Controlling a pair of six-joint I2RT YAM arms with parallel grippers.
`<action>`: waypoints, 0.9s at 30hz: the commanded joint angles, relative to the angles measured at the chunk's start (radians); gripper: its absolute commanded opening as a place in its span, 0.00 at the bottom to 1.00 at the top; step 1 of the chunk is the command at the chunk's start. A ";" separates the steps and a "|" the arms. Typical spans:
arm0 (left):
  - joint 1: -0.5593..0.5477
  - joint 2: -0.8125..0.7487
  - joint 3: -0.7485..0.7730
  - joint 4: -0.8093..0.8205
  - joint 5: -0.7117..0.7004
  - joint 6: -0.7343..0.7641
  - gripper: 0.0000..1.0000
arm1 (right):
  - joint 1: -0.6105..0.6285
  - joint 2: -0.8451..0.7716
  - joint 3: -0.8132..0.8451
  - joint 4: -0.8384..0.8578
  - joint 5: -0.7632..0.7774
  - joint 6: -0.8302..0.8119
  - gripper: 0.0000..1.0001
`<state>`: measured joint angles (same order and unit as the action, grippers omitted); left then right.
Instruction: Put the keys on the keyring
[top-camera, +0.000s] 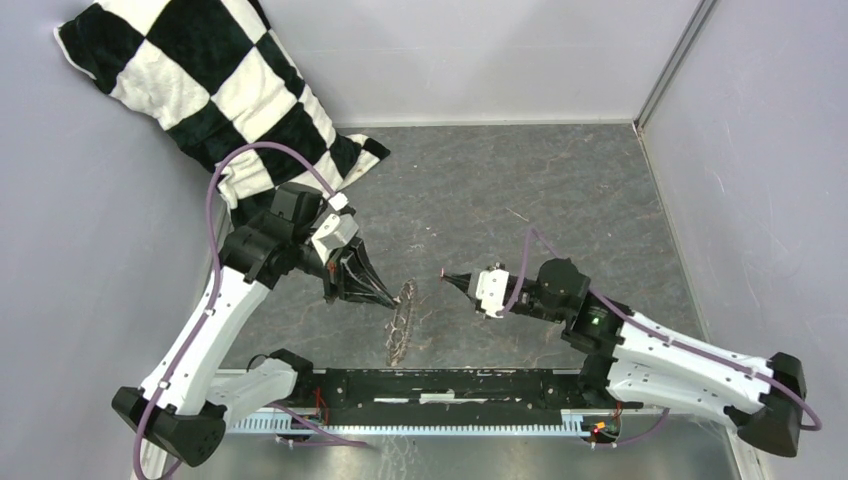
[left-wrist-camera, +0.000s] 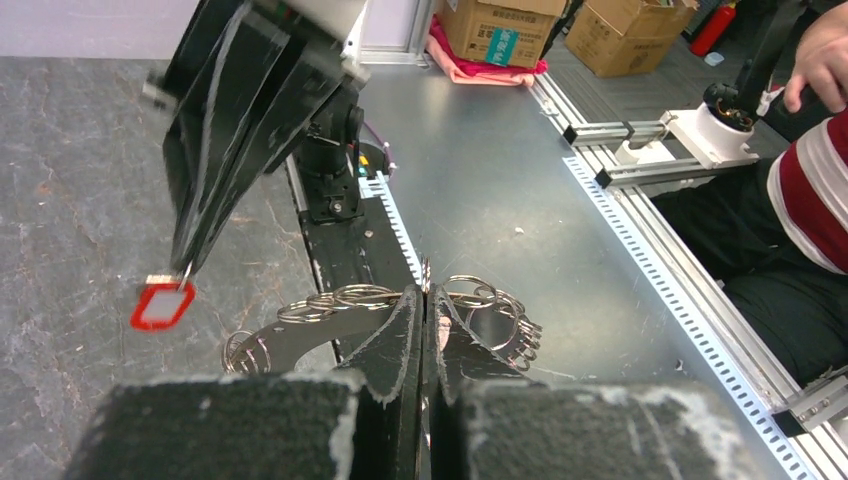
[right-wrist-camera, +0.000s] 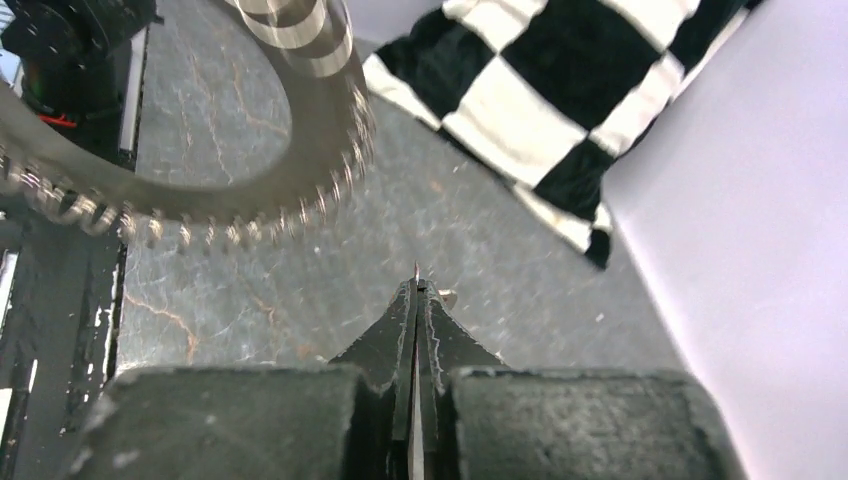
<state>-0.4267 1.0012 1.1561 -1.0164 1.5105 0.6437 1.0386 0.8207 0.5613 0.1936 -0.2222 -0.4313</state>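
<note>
My left gripper (top-camera: 391, 298) (left-wrist-camera: 425, 292) is shut on the rim of the keyring (top-camera: 404, 318) (left-wrist-camera: 290, 340), holding it on edge above the grey table near its front. The keyring is a metal ring fringed with small split rings. My right gripper (top-camera: 445, 272) (left-wrist-camera: 185, 268) (right-wrist-camera: 416, 282) is shut on the keys (left-wrist-camera: 162, 305), a small piece with a red tag that dangles from the fingertips. A thin metal sliver sticks out between the jaws in the right wrist view. The tip hovers just right of the keyring (right-wrist-camera: 300, 190), apart from it.
A black-and-white checkered cloth (top-camera: 200, 90) (right-wrist-camera: 560, 80) lies at the back left. A black rail (top-camera: 450, 385) runs along the near edge between the arm bases. Grey walls close the sides. Beyond the table are cardboard boxes (left-wrist-camera: 500, 30) and a seated person (left-wrist-camera: 800, 200).
</note>
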 joint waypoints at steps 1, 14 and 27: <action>0.008 0.028 0.065 0.020 0.099 -0.059 0.02 | 0.061 -0.009 0.228 -0.278 -0.009 -0.184 0.01; 0.007 0.262 0.398 -0.440 0.126 0.235 0.02 | 0.270 0.032 0.524 -0.519 0.133 -0.494 0.01; -0.038 0.283 0.528 -0.439 0.127 0.228 0.02 | 0.294 -0.034 0.407 -0.299 0.189 -0.565 0.01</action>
<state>-0.4553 1.2850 1.6218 -1.4364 1.5211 0.8387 1.3197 0.7929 0.9691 -0.2291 -0.0593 -0.9722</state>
